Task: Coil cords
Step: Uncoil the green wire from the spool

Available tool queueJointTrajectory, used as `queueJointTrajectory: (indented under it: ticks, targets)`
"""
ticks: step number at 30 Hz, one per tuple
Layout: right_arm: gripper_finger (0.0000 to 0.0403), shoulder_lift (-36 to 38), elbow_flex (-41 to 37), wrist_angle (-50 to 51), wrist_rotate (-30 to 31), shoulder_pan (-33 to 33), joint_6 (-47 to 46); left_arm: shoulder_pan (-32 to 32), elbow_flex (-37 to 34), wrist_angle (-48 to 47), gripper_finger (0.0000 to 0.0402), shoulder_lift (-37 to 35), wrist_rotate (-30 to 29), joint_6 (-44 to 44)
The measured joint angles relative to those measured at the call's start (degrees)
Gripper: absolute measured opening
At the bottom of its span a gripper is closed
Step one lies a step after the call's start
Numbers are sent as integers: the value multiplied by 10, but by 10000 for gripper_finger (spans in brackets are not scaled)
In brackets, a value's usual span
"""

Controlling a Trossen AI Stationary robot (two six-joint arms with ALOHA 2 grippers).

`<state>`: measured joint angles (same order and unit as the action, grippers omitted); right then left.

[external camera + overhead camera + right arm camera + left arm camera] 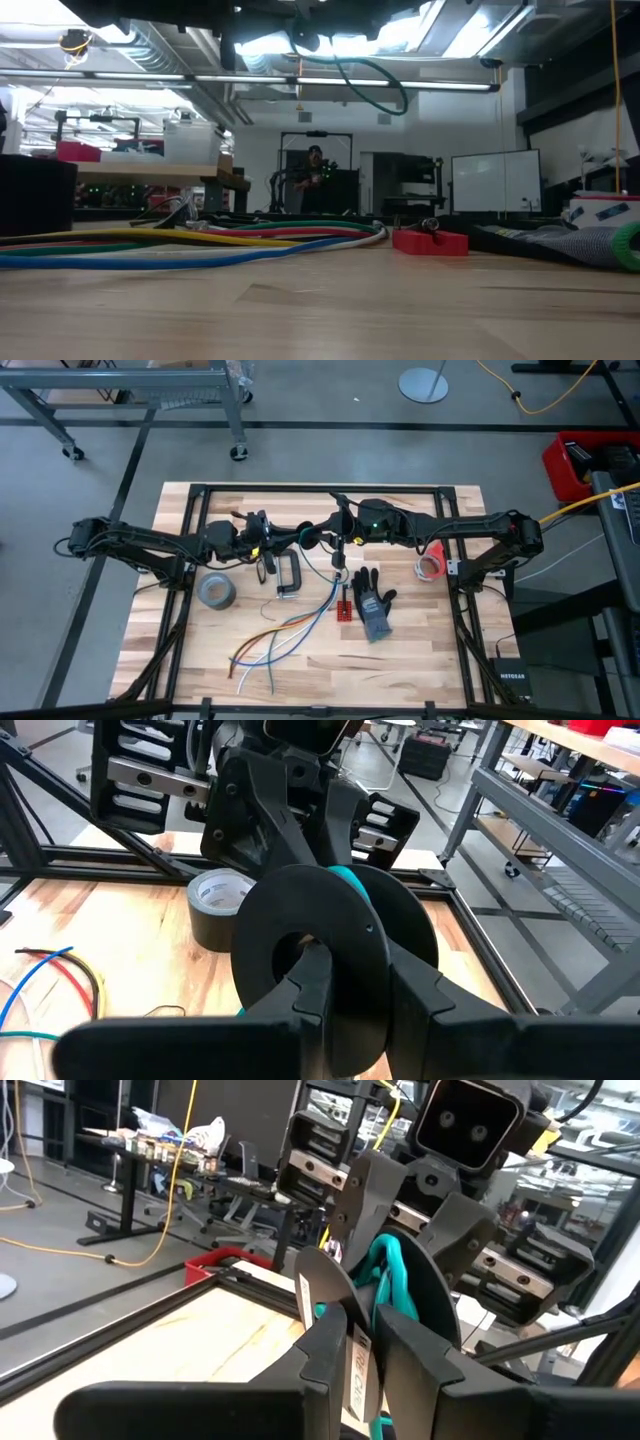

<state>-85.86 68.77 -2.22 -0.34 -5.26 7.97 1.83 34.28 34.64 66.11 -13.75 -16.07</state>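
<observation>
The fingers of the right gripper are shown pinched on the lower rim of a black spool with an open centre and a teal strand visible between its discs. From the opposite side, the left gripper is seen with its fingers drawn close together on the edge of the same spool, so that the spool is gripped between the two arms. In the overhead view both grippers are met above the far middle of the tabletop, the spool being held clear of the wood. A loop of teal cord is seen hanging below the grippers in the low view. On the tabletop beneath are laid a grey tape roll on the left arm's side, a metal clamp beside it, a dark glove near the centre, and loose orange, blue and white wires fanned toward the near edge. A red-and-white tape roll is placed under the right arm.
</observation>
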Motion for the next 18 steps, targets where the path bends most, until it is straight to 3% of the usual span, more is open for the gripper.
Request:
queueJointTrajectory:
  ticks: [7, 18]
  targets:
    - [57, 0, 0, 1, 1, 0, 2, 2, 0, 1, 7, 0, -6, 18]
    - [101, 1, 0, -10, -10, 0, -16, 5, -1, 1, 0, 1, -42, 32]
